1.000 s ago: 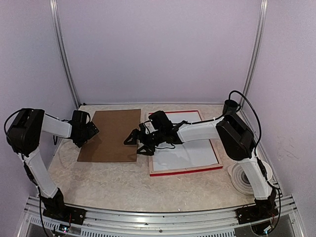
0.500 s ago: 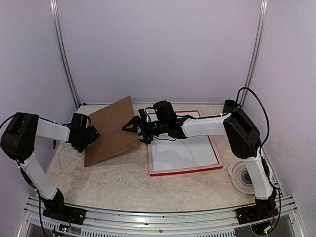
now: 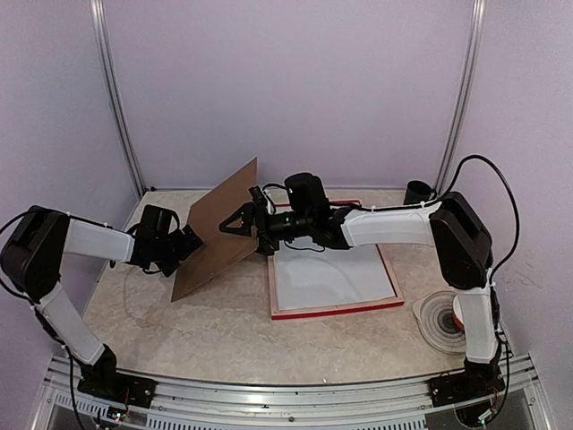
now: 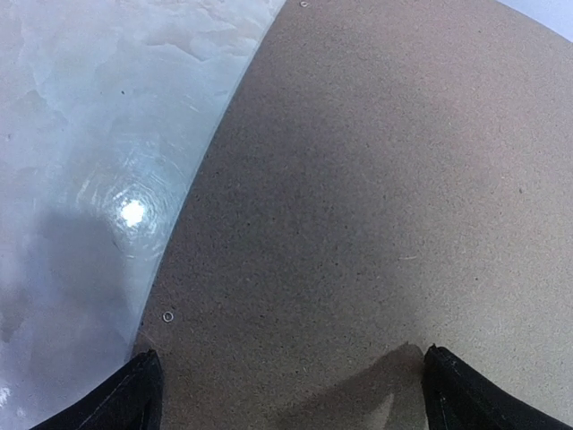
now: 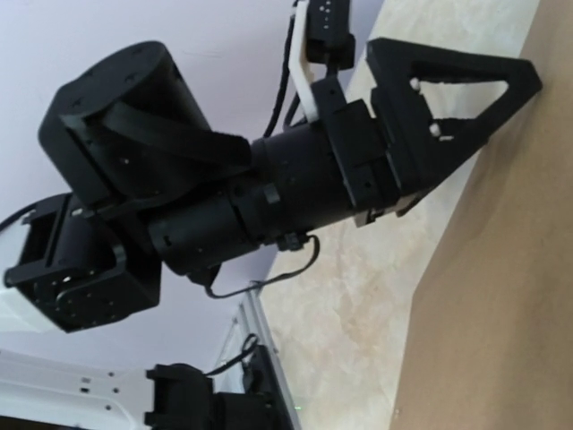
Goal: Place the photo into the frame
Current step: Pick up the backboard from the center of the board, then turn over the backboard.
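The red frame (image 3: 338, 311) lies flat right of centre with a white sheet inside it. No cat print shows, so the photo is hidden. A brown backing board (image 3: 219, 210) stands steeply tilted, its lower left edge on the table. My right gripper (image 3: 240, 224) is open, with its fingers on either side of the board's raised right edge. Its own fingers are outside the right wrist view, which shows the board (image 5: 501, 313) and the left arm's finger (image 5: 448, 72). My left gripper (image 3: 186, 244) is open at the board's lower left. The board (image 4: 358, 179) fills the span between its tips (image 4: 300, 394).
A white tape roll (image 3: 445, 320) lies at the right near the right arm's base. A black cup (image 3: 416, 193) stands at the back right. Lilac walls close in the table on three sides. A metal rail (image 3: 286, 394) runs along the near edge.
The board has gone from flat on the table to steeply tilted, its right edge raised. The right gripper moved up and left with that edge. The left gripper slid right toward the board's lower edge.
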Controlling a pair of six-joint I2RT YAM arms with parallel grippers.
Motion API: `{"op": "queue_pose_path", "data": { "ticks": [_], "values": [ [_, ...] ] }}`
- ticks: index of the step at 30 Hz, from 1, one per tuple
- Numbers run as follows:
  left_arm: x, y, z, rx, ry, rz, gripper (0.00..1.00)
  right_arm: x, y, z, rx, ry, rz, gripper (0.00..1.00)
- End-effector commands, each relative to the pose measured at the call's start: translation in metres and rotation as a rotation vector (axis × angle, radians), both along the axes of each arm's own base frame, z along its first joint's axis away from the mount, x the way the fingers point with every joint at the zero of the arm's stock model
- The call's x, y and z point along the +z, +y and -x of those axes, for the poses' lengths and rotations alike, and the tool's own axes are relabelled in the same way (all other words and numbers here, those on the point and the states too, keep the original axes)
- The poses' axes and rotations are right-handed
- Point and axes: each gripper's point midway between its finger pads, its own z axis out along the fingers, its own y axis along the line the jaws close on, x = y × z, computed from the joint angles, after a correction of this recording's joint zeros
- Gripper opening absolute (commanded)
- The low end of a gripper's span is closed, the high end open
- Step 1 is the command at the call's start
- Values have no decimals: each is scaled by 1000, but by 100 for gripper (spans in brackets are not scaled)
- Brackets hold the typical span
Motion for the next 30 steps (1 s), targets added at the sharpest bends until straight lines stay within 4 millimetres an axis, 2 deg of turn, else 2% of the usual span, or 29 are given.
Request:
{"op": "queue_pose_path", "data": {
  "ticks": [1,8,19,27,30],
  "values": [
    [9,-24,9,-67,-7,67,99,44,-13,8,-18,-138,-3,99],
    [22,-47,11,-112,-30,99,99,81,-19,11,2,-224,-73,99],
    [45,-91,17,-186,-97,184,99,131,-14,22,43,-317,-147,99],
    [60,-105,15,-212,-143,236,99,142,-5,25,81,-328,-170,99],
    [64,-102,14,-205,-161,227,99,133,-1,23,91,-317,-150,99]
  ]
}}
